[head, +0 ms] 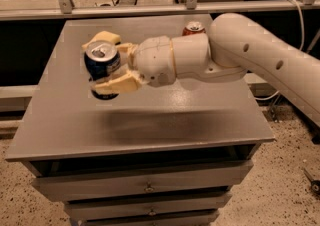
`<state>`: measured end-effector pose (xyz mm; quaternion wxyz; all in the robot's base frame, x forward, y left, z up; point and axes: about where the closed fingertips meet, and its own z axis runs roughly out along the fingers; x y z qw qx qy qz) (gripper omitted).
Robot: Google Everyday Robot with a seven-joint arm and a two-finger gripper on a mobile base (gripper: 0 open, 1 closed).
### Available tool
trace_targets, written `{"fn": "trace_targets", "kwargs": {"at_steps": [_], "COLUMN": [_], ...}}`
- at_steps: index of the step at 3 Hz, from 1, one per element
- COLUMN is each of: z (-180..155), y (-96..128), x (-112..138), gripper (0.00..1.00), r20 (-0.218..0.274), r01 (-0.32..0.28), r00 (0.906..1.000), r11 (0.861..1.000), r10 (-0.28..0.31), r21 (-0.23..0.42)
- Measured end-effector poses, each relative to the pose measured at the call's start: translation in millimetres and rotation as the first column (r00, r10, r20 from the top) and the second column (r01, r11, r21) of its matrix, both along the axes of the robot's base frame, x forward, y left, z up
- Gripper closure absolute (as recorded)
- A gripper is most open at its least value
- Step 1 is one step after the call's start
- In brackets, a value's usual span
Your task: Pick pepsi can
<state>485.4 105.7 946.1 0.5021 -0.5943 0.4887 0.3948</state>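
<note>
Hand (112, 65) grips pepsi can (101, 63) above table (150, 120).

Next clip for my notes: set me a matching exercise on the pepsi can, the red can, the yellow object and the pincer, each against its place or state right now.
Things:
1. pepsi can
2. red can
3. yellow object
4. pincer

Places or states:
A. at the far side of the table, behind the arm
B. shut, over the table's left part
C. partly hidden behind the blue can
D. held between two pale fingers

Pairs: 1-D, 2-A, 3-C, 4-B.
</note>
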Motion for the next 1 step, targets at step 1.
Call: {"fn": "trace_targets", "kwargs": {"at_steps": [1], "z": [11.3], "y": [-1.5], "x": [4.3], "gripper": [1.0], "r20": [0.02], "r01": [0.007], "r00": [0.9998], "r11": [1.0], "r10": [-0.007], "r21": [0.012]}}
